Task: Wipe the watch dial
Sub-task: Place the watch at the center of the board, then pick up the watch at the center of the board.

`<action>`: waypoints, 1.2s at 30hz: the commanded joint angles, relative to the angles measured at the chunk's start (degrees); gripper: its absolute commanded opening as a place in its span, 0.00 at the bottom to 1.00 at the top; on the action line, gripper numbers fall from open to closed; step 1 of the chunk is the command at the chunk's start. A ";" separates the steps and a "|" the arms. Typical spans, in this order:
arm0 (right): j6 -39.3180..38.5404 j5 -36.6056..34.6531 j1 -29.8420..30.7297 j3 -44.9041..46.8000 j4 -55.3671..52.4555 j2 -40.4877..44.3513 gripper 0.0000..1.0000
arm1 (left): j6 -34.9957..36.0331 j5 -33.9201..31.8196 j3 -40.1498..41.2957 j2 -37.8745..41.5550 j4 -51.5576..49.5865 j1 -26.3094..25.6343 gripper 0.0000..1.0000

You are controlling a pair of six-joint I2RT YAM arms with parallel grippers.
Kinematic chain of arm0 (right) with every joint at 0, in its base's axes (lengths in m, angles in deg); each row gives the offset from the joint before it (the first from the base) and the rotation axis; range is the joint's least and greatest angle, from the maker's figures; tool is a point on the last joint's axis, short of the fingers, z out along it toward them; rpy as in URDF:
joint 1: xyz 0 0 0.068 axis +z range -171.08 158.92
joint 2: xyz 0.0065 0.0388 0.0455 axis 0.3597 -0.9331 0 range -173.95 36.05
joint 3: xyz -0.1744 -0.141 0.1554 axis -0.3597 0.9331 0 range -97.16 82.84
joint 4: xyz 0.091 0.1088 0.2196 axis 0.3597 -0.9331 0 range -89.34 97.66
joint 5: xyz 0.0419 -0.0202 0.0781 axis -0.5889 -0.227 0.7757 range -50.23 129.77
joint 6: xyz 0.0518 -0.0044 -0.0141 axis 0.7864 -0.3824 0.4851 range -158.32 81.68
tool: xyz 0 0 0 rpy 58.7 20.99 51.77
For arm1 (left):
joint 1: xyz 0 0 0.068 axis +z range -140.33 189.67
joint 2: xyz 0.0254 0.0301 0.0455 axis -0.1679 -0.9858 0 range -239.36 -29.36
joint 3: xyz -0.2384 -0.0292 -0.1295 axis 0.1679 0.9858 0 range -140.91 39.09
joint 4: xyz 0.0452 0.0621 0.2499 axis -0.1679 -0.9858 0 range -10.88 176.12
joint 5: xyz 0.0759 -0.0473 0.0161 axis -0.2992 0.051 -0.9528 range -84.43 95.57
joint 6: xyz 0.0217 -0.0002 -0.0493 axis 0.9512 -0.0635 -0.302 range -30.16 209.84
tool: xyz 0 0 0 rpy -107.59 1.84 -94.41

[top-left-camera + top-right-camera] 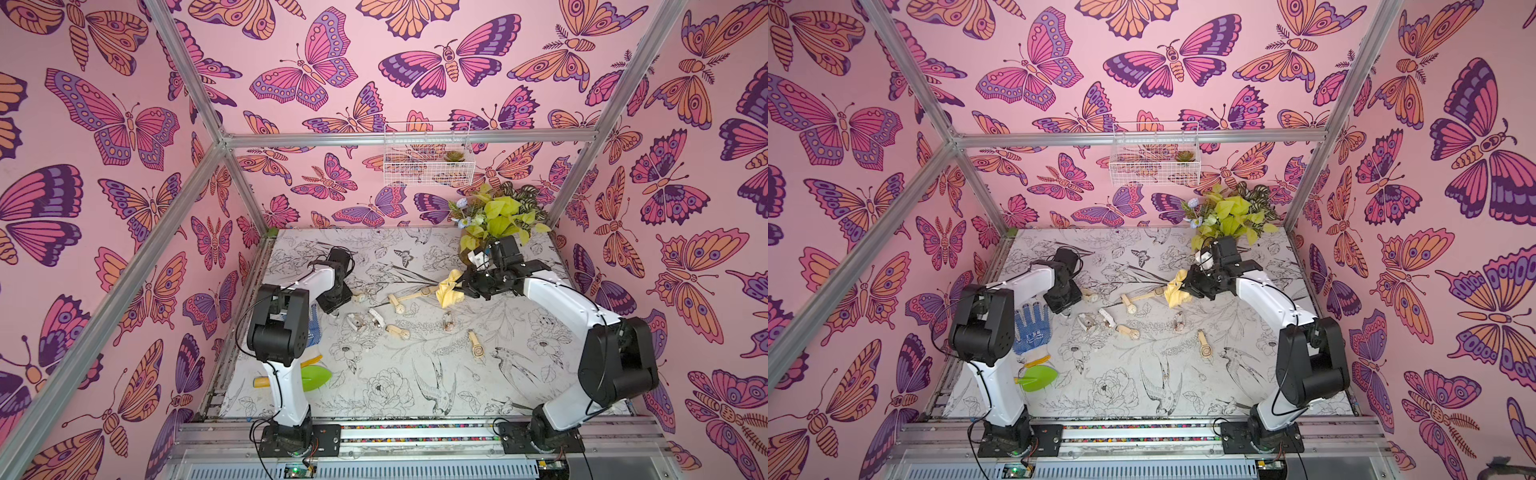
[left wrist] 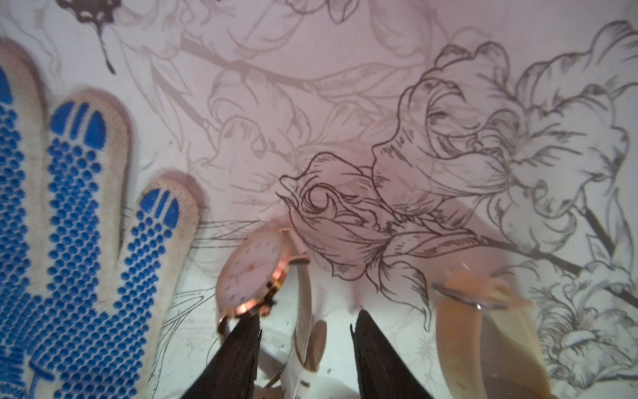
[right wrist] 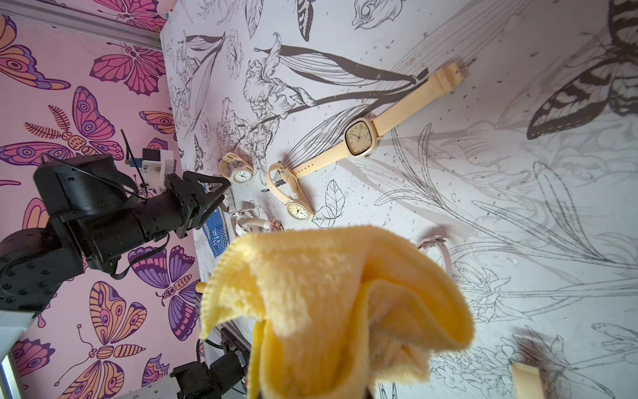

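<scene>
Two tools, two different states. Left tool (image 2: 303,349) parted, nothing clamped; black fingertips (image 2: 243,345) low over the bench (image 2: 345,51), one tip right against the lower edge of the rose-gold watch (image 2: 250,276). Tipped up on its edge, round pale dial turned toward the left wrist camera, white strap showing in the gap between the two tips. Blue-dotted work glove (image 2: 69,224) flat on the bench just beside it, dotted side up. On the other side of the tool a second watch (image 2: 466,297), seen edge-on, peach strap.

Right tool (image 1: 462,286) closed on the yellow cloth (image 1: 449,289); jaws hidden behind the bunched fabric in the right wrist view, cloth drooping off the tip. Held just right of the middle of the bench, well apart from the left tool. Next to it the square-dial watch (image 3: 359,138), lying flat, face up, strap stretched out straight. Cloth overlaps one strap end in both top views; touching or not, cannot tell.

Several more cream watches (image 1: 399,331) scattered mid-bench between the arms, some with straps looped. Cannot tell from the top views which of those near the left tool is the rose-gold one.

Green leaf-shaped piece (image 1: 1040,376) with yellow handle near the left arm's base. Plant (image 1: 498,212) in the far right corner, wire basket (image 1: 428,153) on the back wall
</scene>
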 commanded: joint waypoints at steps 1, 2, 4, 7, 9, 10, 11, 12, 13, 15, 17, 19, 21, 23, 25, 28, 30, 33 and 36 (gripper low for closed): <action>0.22 1.55 -0.55 -1.72 1.62 -0.89 0.00 | 0.37 0.07 1.36 4.82 -0.49 -0.28 0.47; 0.24 1.57 -0.55 -1.72 1.70 -0.99 0.00 | 0.44 0.18 1.50 5.81 -0.52 -0.25 0.47; 0.23 1.57 -0.55 -1.72 1.94 -1.04 0.00 | 0.65 0.43 1.79 7.54 -0.47 -0.42 0.48; 0.56 1.70 -0.54 -1.54 2.28 -0.96 0.00 | 1.58 0.66 1.75 9.79 -0.87 -0.73 0.47; 0.65 1.53 -0.54 -1.37 2.46 -0.74 0.00 | 1.75 1.18 2.26 11.63 -0.93 -0.85 0.47; 0.58 1.35 -0.50 -1.37 2.34 -0.63 0.00 | 1.84 1.70 2.53 12.57 -0.93 -0.99 0.47; 0.45 1.02 -0.55 -1.28 2.12 -0.44 0.00 | 2.21 2.15 2.57 13.44 -1.06 -1.35 0.47; 0.34 0.65 -0.54 -1.28 1.86 -0.22 0.00 | 2.70 2.50 2.48 14.12 -1.06 -1.79 0.47; 0.32 0.13 -0.55 -1.19 1.60 0.05 0.00 | 3.40 2.64 2.13 14.75 -1.38 -2.62 0.47; 0.32 -0.69 -0.55 -0.78 1.28 0.68 0.00 | 4.48 2.85 1.39 15.66 -2.43 -4.27 0.48; 0.42 -1.70 -0.55 -0.19 0.89 1.42 0.00 | 5.07 4.04 0.98 16.34 -3.01 -5.91 0.49; 0.41 -2.75 -0.54 0.57 0.51 1.56 0.00 | 5.31 5.21 1.15 16.97 -3.28 -7.52 0.55; 0.12 -4.03 -0.55 1.32 -0.15 3.75 0.00 | 5.55 6.05 1.06 17.55 -3.86 -9.35 0.61; -0.33 -5.69 -0.55 1.94 -1.58 4.60 0.00 | 5.52 5.82 0.29 17.99 -5.71 -11.85 0.66; -0.88 -7.27 -0.55 2.45 -2.90 5.32 0.00 | 5.39 5.81 -0.32 18.33 -6.91 -14.17 0.72; -1.48 -10.55 -0.55 2.87 -5.45 6.59 0.00 | 4.45 6.01 -0.84 18.64 -8.64 -17.28 0.84; -1.83 -12.76 -0.55 3.35 -6.97 7.85 0.00 | 3.55 6.54 -0.86 18.66 -9.42 -19.03 0.98; -2.49 -16.03 -0.59 4.44 -9.21 10.22 0.00 | 2.65 6.94 -1.75 18.33 -10.76 -22.04 1.00; -3.01 -19.05 -0.62 5.90 -11.56 12.92 0.00 | 2.11 7.72 -3.66 16.94 -11.97 -25.23 1.00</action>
